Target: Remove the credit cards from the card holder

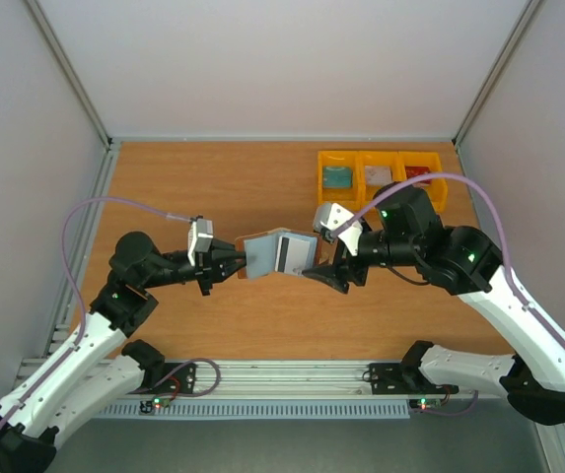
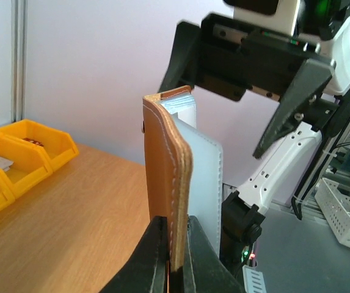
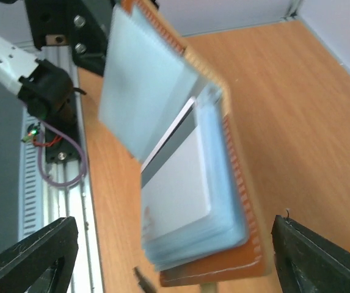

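The card holder is a brown leather wallet held off the table, open, its blue-grey pockets facing the right arm. My left gripper is shut on its left edge; in the left wrist view the leather edge stands upright between the pinched fingers. A whitish credit card with a dark stripe sits in a pocket, partly under a raised blue-grey sleeve. My right gripper is open just off the holder's right end, its fingers spread wide to either side of the pockets, touching nothing.
Three yellow bins stand in a row at the back right, holding a teal card, a whitish card and a red card. Grey walls close in the left, right and far sides of the wooden table.
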